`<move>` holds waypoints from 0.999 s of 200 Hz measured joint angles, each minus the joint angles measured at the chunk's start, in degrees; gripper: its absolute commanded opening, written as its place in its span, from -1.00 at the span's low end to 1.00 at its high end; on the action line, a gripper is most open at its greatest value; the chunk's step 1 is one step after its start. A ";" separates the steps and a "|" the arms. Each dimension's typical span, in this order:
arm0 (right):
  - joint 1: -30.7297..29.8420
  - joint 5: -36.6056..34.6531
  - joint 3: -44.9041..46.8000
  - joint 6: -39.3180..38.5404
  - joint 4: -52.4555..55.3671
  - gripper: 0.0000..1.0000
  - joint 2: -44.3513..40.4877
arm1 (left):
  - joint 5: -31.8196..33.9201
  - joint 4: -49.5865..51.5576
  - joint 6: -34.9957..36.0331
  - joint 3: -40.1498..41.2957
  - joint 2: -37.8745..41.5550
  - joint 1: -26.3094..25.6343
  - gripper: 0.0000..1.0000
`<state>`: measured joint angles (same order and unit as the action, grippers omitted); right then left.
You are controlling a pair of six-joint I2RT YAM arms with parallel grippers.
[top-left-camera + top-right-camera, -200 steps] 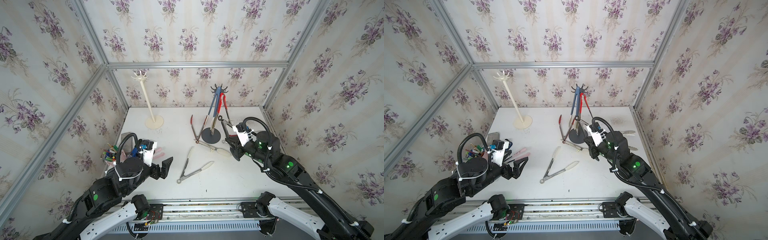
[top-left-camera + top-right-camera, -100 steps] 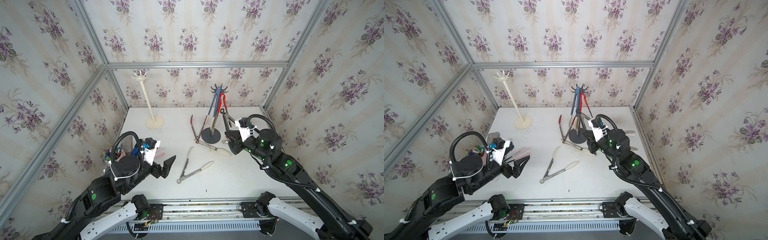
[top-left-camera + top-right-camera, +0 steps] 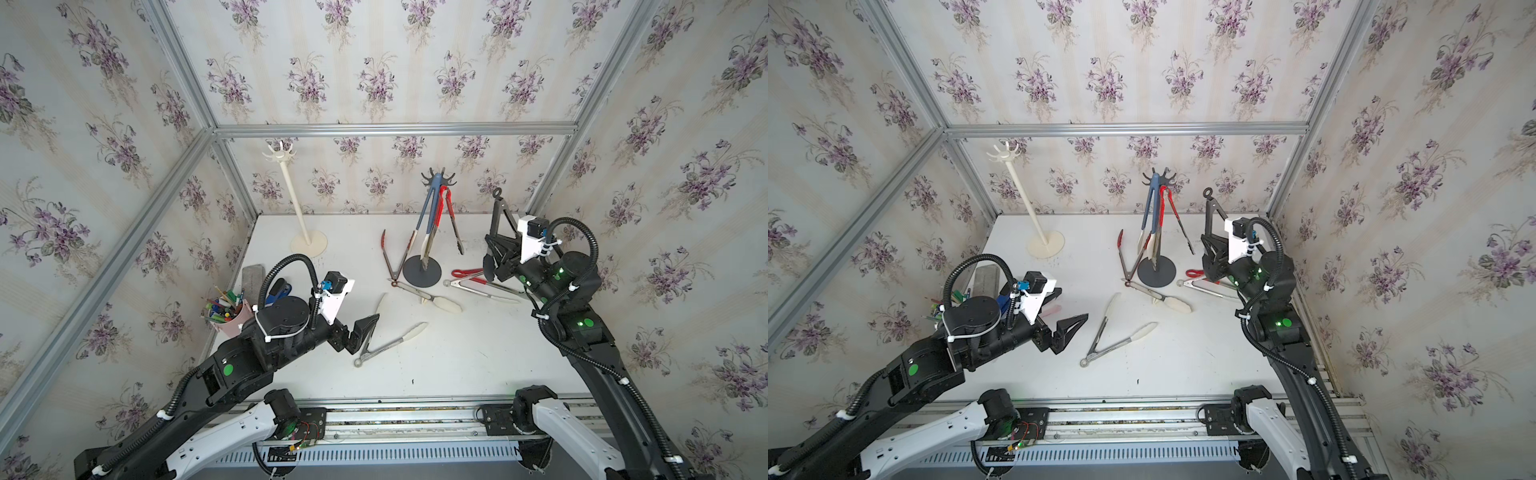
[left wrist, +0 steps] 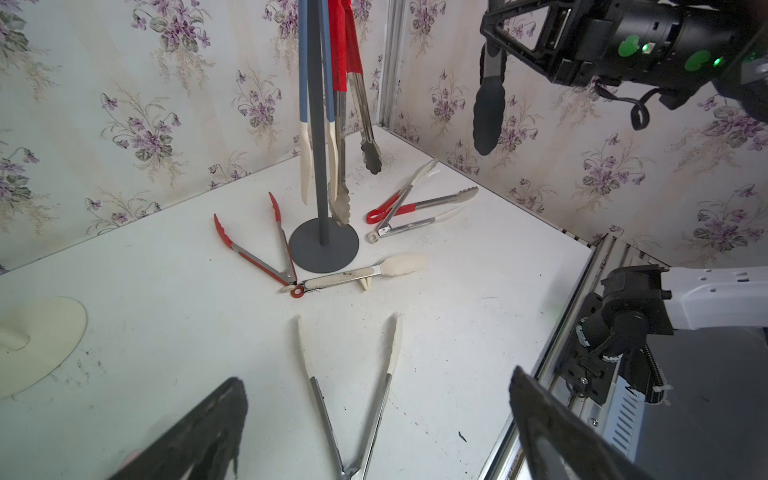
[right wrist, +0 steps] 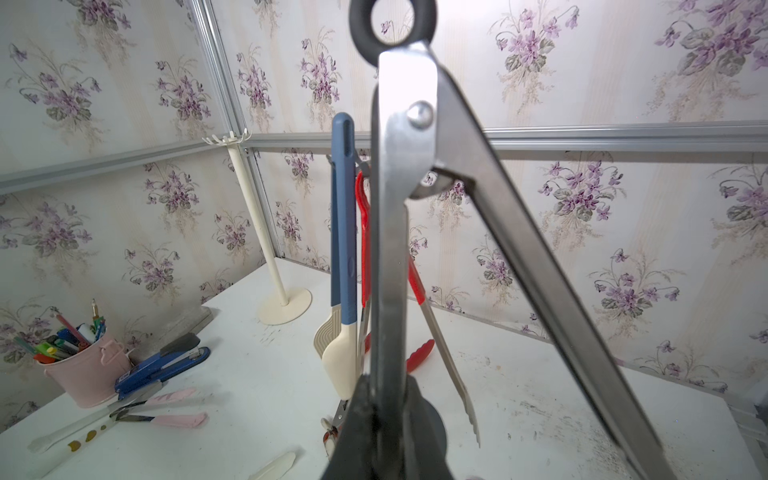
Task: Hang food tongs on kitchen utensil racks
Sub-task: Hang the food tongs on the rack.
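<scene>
In both top views the cream-white rack (image 3: 294, 199) is seen upright at 11 o'clock on the white table (image 3: 457, 365), its hooks bare. The dark grey rack (image 3: 422, 272) stands at 1 o'clock, with blue-handled tongs (image 3: 428, 212) and red-handled tongs (image 3: 443, 203) hung from its crown. At 3 o'clock the right gripper (image 3: 496, 249) is clenched on black-tipped tongs (image 3: 501, 208), which are held upright, ring uppermost, beside the grey crown and apart from it. At 8 o'clock the left gripper (image 3: 1071, 306) is spread wide with nothing grasped, just beside cream-tipped tongs (image 3: 1121, 343) laid splayed on the table. From the left wrist, the cream-tipped tongs (image 4: 316, 395) are framed between the parted fingers (image 4: 199, 428), red-tipped tongs (image 4: 253, 259) are seen against the grey base, and the black tips (image 4: 489, 112) are seen hanging clear of the table. From the right wrist, one steel arm of the black-tipped tongs (image 5: 395, 249) is pinched between the fingers (image 5: 357, 436) and the other is swung out free. Behind it the cream-white rack (image 5: 259, 224), a pink pen cup (image 5: 89, 370) and a blue stapler (image 5: 162, 370) are shown.
</scene>
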<state>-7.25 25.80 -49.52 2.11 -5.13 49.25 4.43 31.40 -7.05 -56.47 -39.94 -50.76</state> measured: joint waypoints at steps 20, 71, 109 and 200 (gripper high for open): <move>3.98 7.80 0.33 2.54 -3.48 -1.00 3.98 | 0.26 -0.61 -0.68 0.00 -0.28 0.00 0.99; 7.82 22.23 0.11 5.18 -12.13 -1.00 11.93 | 2.43 -1.38 -1.09 2.47 4.66 0.00 0.99; 10.45 31.26 -2.62 4.11 -13.40 -1.00 16.65 | 3.93 -1.29 -1.01 3.41 7.91 0.00 0.99; 13.27 42.60 -9.42 -3.43 -7.23 -1.00 25.53 | 3.41 -0.83 0.55 2.34 6.49 0.00 0.99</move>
<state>6.02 68.40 -58.94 -1.32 -12.36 74.78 7.84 30.57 -6.50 -54.13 -33.45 -50.76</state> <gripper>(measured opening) 0.089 0.993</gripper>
